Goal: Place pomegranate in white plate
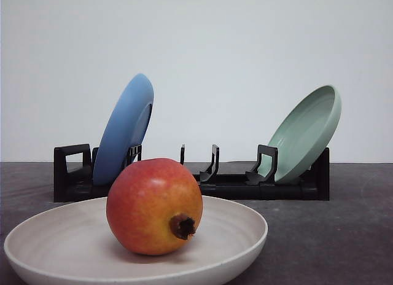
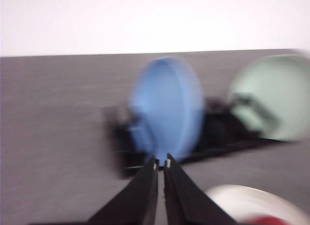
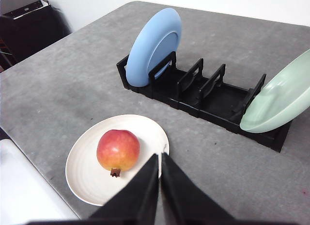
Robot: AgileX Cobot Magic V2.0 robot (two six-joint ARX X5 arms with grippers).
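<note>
Red pomegranate [image 1: 154,206], one, in white plate [image 1: 245,248]; three plates total; both grippers [image 2: 161,163] [image 3: 160,156] pressed together, empty.

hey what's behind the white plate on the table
Behind the white plate, which holds the pomegranate, is a black rack with a blue plate and green plate. The pomegranate hides part of the rack.

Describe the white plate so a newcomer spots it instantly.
Start at the black dish rack holding the upright blue plate and green plate. In front of it, the white plate lies flat on the table, the only one holding the pomegranate.
</note>
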